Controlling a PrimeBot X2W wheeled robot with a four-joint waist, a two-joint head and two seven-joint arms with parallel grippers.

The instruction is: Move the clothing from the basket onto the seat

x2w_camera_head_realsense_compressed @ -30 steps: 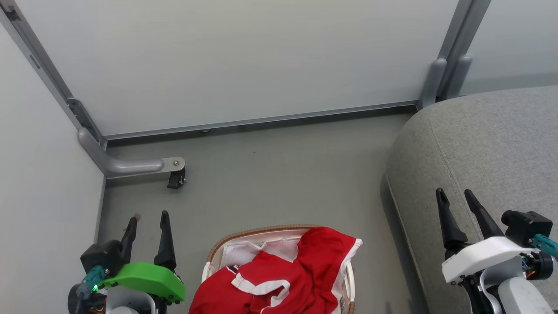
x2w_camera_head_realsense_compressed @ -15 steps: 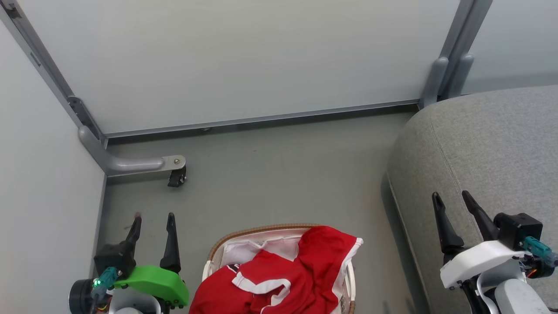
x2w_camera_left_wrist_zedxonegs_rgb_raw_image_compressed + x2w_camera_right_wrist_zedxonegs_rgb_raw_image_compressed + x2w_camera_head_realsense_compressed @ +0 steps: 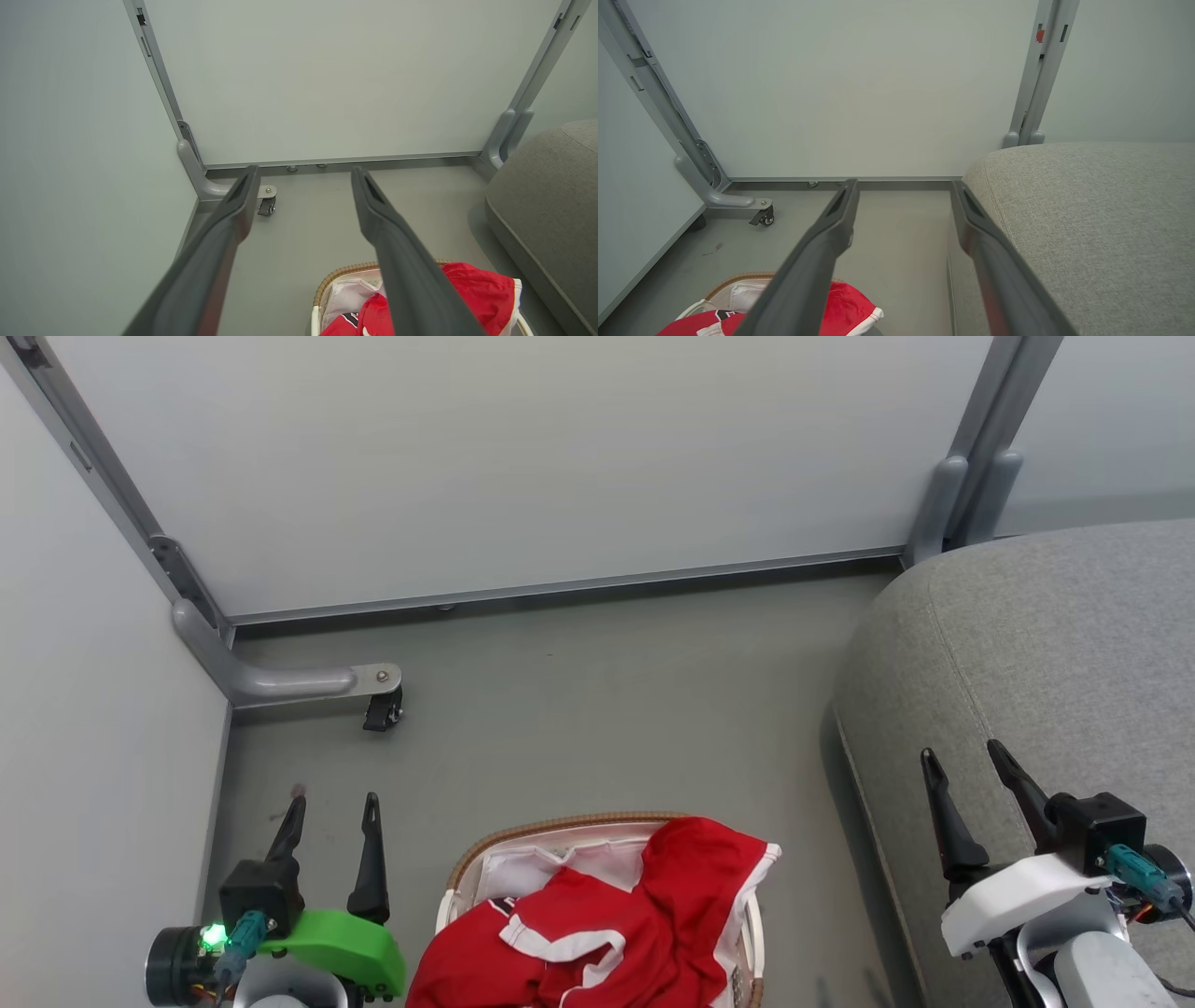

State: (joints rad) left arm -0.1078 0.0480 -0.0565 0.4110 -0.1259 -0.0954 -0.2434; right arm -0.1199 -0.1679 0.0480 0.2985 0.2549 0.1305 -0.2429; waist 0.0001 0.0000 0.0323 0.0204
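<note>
So, both pincers are released and hold nothing. Your left gripper (image 3: 334,800) is at the lower left of the head view and your right gripper (image 3: 961,752) at the lower right, each with its two dark fingers spread wide and pointing up the frame.

The red-and-white clothing (image 3: 597,933) sits at the bottom centre, heaped in the laundry basket (image 3: 551,828), with one red fold draped over the rim on the right-hand side. That puts the heap between the two grippers and lower in the frame than either pair of fingertips, so neither is aimed at it yet. Its long axis runs from the lower left toward the upper right of the basket.

In the picture your left gripper stands closer to the basket's rim. The right one is well apart from it and shows over the left edge of the grey seat cushion (image 3: 1055,644) along the right side. I'd judge the draped fold, on the seat's side, the easier hold. Whichever fingers you choose must come down and inward.
</note>
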